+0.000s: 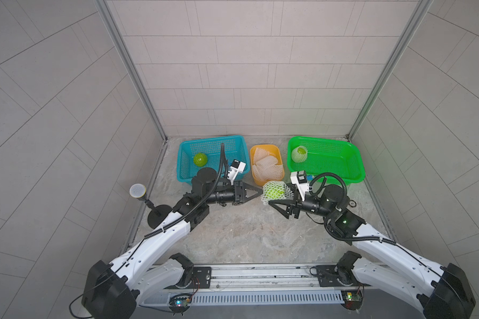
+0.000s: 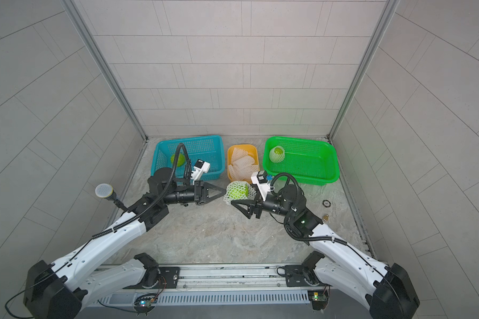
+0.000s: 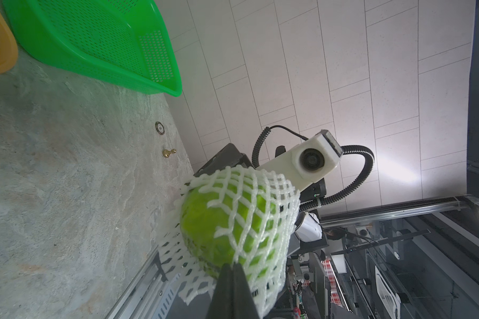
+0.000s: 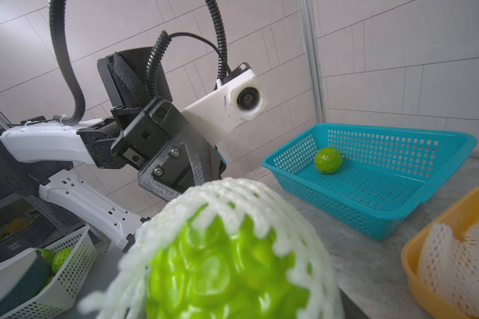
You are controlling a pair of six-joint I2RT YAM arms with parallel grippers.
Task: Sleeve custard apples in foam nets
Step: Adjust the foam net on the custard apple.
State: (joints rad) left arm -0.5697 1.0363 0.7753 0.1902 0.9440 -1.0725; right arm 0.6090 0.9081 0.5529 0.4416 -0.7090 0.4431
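The custard apple (image 1: 274, 191), wrapped in a foam net (image 1: 266, 197), is clamped in the right gripper (image 1: 278, 198) above the bench (image 1: 246, 234), just before the orange basket (image 1: 258, 181). The left gripper (image 1: 260, 190) is closed, its tip at the net's edge.

The netted custard apple (image 1: 274, 191), gripped by the right gripper (image 1: 279, 198), blocks the tip of the left gripper (image 1: 261, 190). Beside both stands the yellow basket (image 1: 257, 181); opposite it lies open table (image 1: 246, 234).

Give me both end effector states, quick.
Left end effector: closed, tip at the white foam mesh net; pinch unclear.
Right end effector: holding the net-sleeved bright green bumpy custard apple.
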